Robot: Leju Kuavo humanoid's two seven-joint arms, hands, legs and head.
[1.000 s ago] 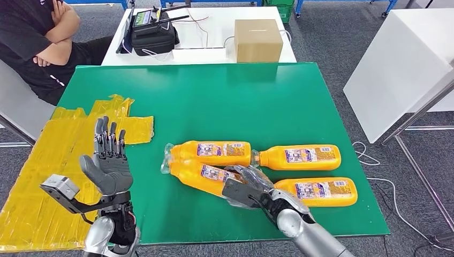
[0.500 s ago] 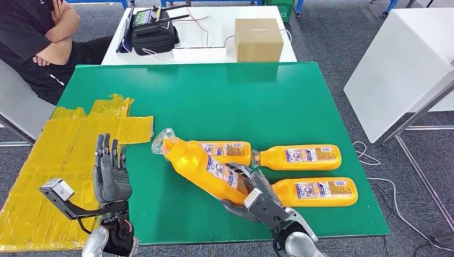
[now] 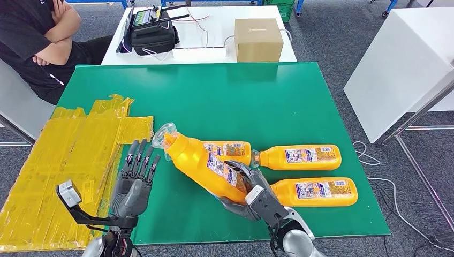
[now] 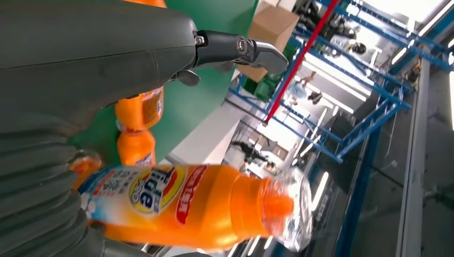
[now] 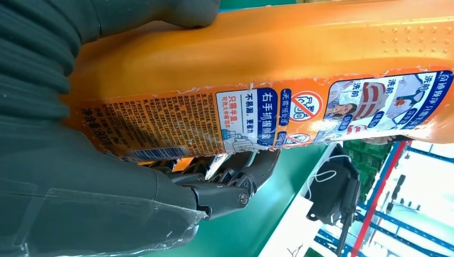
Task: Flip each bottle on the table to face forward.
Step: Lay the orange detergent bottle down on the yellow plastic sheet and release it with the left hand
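Observation:
My right hand [image 3: 250, 194] grips the base end of an orange detergent bottle [image 3: 203, 165] and holds it tilted above the green table [image 3: 225, 101], its clear-wrapped cap end [image 3: 163, 135] pointing up and to the left. The right wrist view shows that held bottle [image 5: 278, 80] with its back label facing the camera. My left hand [image 3: 135, 182] hovers open just left of it, fingers spread. The left wrist view shows the lifted bottle [image 4: 187, 206] with its front label. Three more orange bottles lie flat: one [image 3: 230, 150] behind the lifted one, one [image 3: 302, 157] to its right, one [image 3: 318, 191] nearest the front edge.
Yellow plastic sheeting [image 3: 59, 160] covers the table's left side. A person in black [image 3: 37, 43] sits at the far left corner. Behind the table a white table carries a black device [image 3: 154, 29] and a cardboard box [image 3: 258, 38]. A white cabinet [image 3: 401, 64] stands on the right.
My right hand lifted the bottle off the table and tilted its cap end upward. My left hand moved right, closer to the bottle, its fingers still spread.

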